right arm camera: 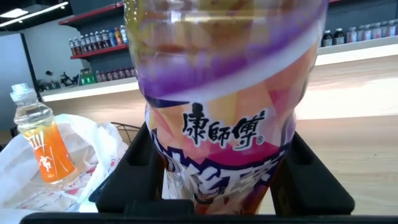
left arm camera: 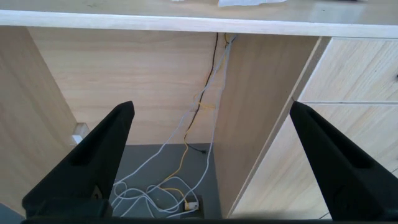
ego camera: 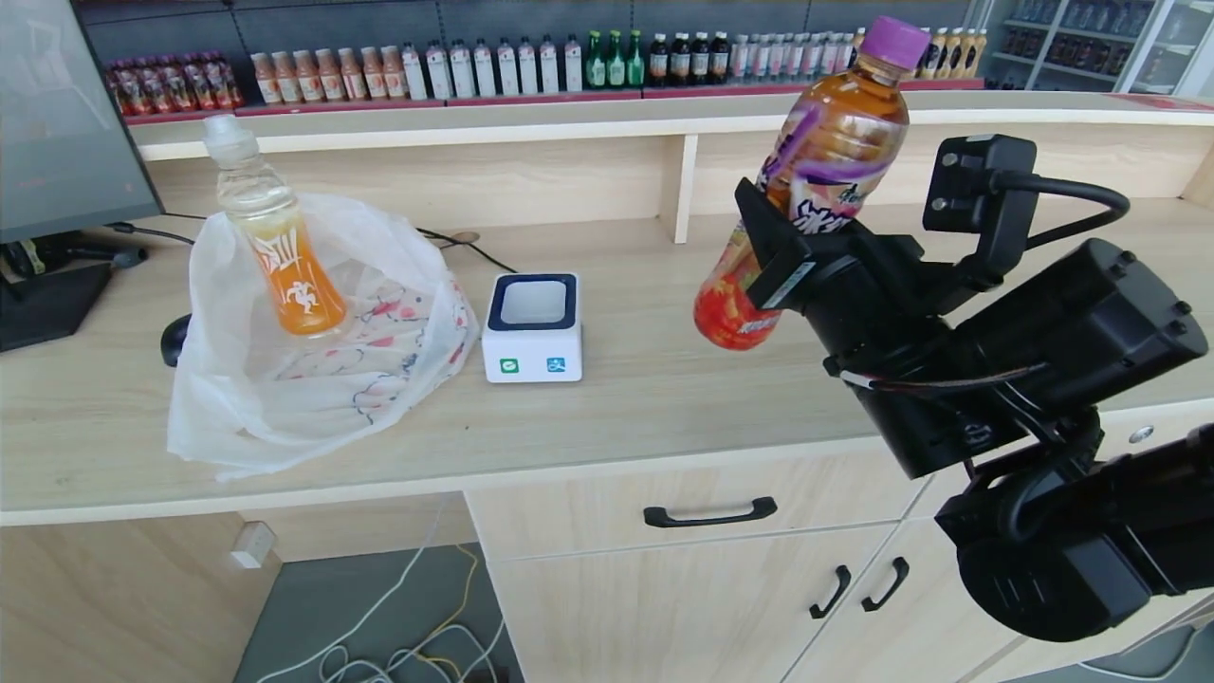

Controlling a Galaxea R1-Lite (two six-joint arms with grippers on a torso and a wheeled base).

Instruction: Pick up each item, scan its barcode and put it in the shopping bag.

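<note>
I make out bold black characters on a pink and orange part of the purple-capped bottle's label, white characters with a running figure on the orange bottle point(ego camera: 296, 275), and two small square icons, green and blue, on the front of the white scanner point(ego camera: 532, 334).

**Surfaces as I read them from the console**

The bottle point(ego camera: 816, 180) clamped in my right gripper point(ego camera: 770, 249) is clear, glossy plastic with a slick printed wrap; the fingers point(ego camera: 757, 216) are matt black plastic; well off from that hand, the shopping bag point(ego camera: 313, 379) is thin, crinkled, translucent film; the scanner point(ego camera: 532, 332) between them is smooth white plastic; the counter point(ego camera: 664, 398) below looks matt and wood-grained.
</note>
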